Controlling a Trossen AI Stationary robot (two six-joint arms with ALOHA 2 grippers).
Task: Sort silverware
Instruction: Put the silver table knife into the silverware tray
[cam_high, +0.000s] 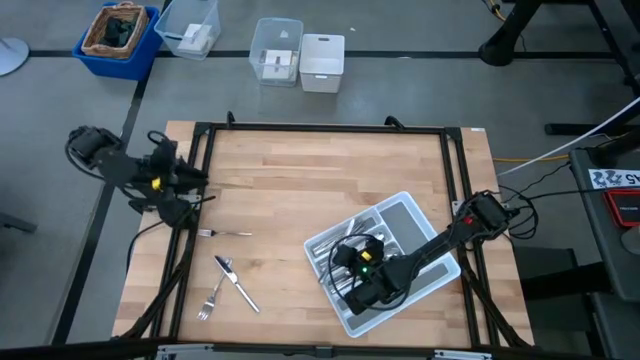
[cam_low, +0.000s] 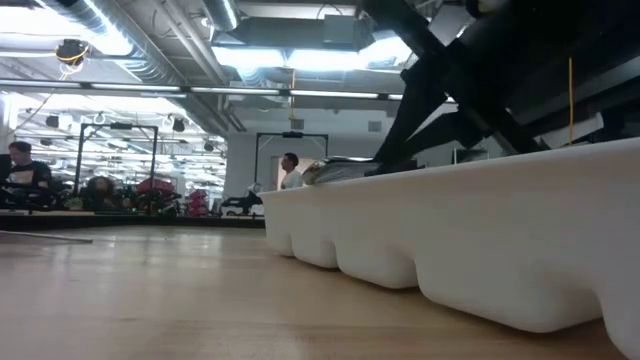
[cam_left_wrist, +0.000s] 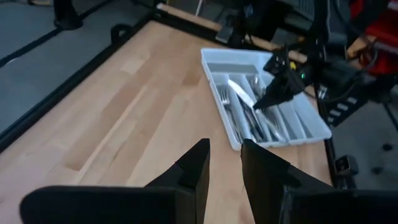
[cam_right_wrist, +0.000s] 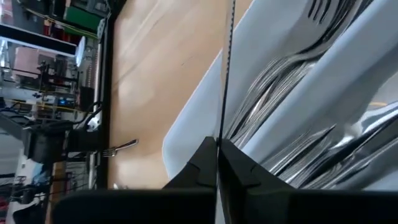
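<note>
A light grey compartmented tray (cam_high: 408, 214) lies slantwise at the table's near right, with forks, spoons and knives in its slots (cam_left_wrist: 252, 121). My right gripper (cam_high: 347, 260) reaches into it from the right edge, shut on a knife (cam_left_wrist: 239, 93). On the bare wood at the near left lie a fork (cam_high: 225, 233), a knife (cam_high: 238, 284) and a second fork (cam_high: 211, 299). My left gripper (cam_left_wrist: 225, 168) stands open and empty, raised by the table's left edge (cam_high: 185, 180). My right gripper pinches the knife near its middle (cam_right_wrist: 218, 142) between its two fingers. The knife is seen edge-on and runs straight out ahead along the fingers. They slant down from the table's right. The blade (cam_left_wrist: 236, 90) lies across the tray's dividers; whether it rests there, I cannot tell.
Black frame rails (cam_high: 320, 128) run round the tabletop. Beyond the far edge stand clear boxes (cam_high: 275, 50), a white box (cam_high: 322, 62) and a blue bin (cam_high: 118, 35). Bare wood (cam_high: 300, 190) spans the table's middle and far part. A person (cam_low: 290, 172) stands in the room behind.
</note>
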